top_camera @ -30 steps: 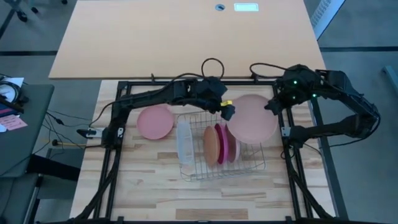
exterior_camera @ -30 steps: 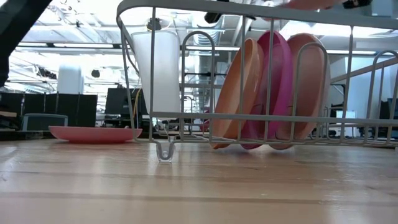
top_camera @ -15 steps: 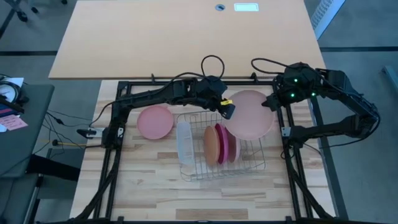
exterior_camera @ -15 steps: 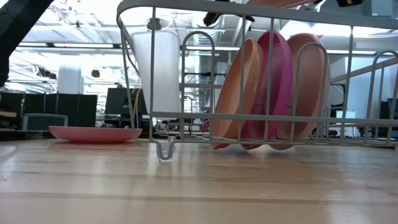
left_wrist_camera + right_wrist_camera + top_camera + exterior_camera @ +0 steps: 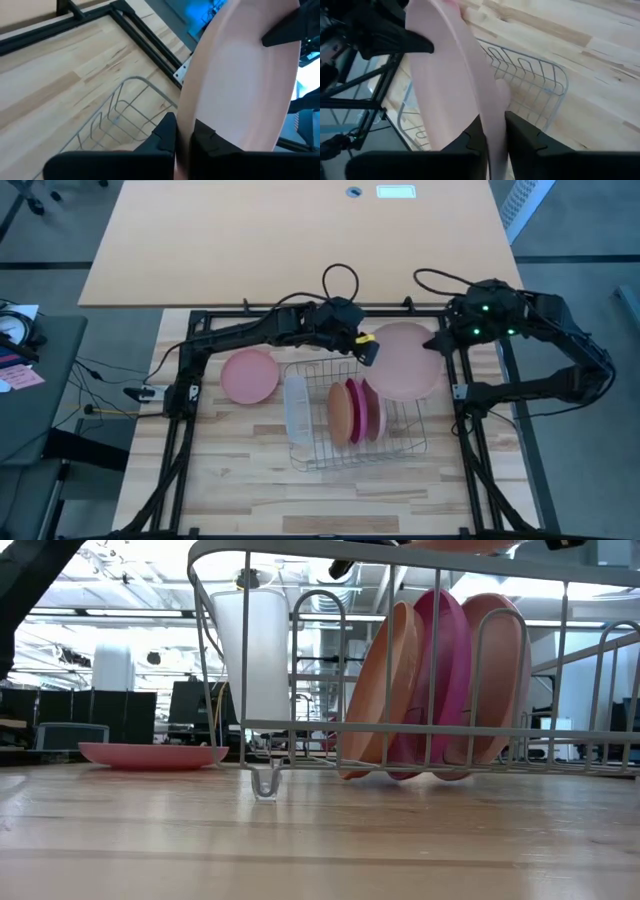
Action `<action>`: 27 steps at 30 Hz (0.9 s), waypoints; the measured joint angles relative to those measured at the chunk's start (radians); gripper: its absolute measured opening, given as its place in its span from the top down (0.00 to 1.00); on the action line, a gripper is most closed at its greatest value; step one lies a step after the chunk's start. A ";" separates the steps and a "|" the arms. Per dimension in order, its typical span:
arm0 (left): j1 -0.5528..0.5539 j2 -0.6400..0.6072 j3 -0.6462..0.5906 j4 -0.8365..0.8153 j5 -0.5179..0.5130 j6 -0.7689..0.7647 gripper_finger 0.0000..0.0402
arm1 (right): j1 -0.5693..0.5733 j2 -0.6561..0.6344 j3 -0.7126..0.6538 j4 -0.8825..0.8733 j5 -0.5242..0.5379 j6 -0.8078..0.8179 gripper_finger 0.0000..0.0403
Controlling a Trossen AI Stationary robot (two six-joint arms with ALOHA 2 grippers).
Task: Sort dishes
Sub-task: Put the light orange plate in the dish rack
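Observation:
A pale pink plate (image 5: 403,360) hangs in the air over the far right corner of the silver wire rack (image 5: 400,448). My left gripper (image 5: 368,350) is shut on its left rim and my right gripper (image 5: 438,345) on its right rim. In the rack an orange plate (image 5: 340,415), a magenta plate (image 5: 354,410) and a salmon plate (image 5: 371,417) stand on edge between the wires. Another pink plate (image 5: 249,376) lies flat on the table, left of the rack. My left gripper pinches the plate's left rim (image 5: 184,117) between its two fingers (image 5: 165,136). It comes from the table's left, slanting down. The plate is lifted clear above the rack and tilted. My right gripper pinches the opposite rim (image 5: 490,112) between its two fingers (image 5: 520,134). It comes from the table's right, slanting down.
A translucent white tray (image 5: 296,410) stands upright at the rack's left end. Black frame rails (image 5: 478,450) run along both sides of the wooden table. Bare wood (image 5: 240,470) lies near and left of the rack.
My left gripper has closed on the plate's left rim. The pale pink plate has shifted a little toward the table's far edge and stays clear above the rack.

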 joint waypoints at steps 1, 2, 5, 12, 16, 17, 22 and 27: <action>0.001 0.000 0.000 0.003 0.000 0.001 0.98 | 0.000 -0.005 0.000 0.005 0.000 0.002 0.82; 0.004 0.000 0.000 0.009 0.004 0.006 0.99 | 0.000 -0.012 0.000 0.012 -0.003 0.003 0.80; 0.018 0.000 0.000 0.051 0.059 0.013 0.99 | 0.002 -0.039 0.000 0.039 -0.048 0.009 0.73; 0.079 -0.004 -0.002 0.218 0.230 0.006 0.99 | -0.007 -0.135 0.000 0.184 -0.115 0.047 0.45; 0.095 -0.004 -0.001 0.259 0.246 -0.008 0.99 | -0.007 -0.160 0.000 0.270 -0.090 0.106 0.36; 0.099 -0.002 -0.001 0.271 0.247 -0.018 0.99 | -0.007 -0.163 0.000 0.279 -0.078 0.115 0.36; 0.138 0.001 -0.001 0.301 0.243 -0.079 0.99 | -0.006 -0.158 0.000 0.273 -0.044 0.129 0.39; 0.184 0.001 -0.001 0.304 0.250 -0.114 0.99 | -0.007 -0.145 0.000 0.258 0.024 0.129 0.47</action>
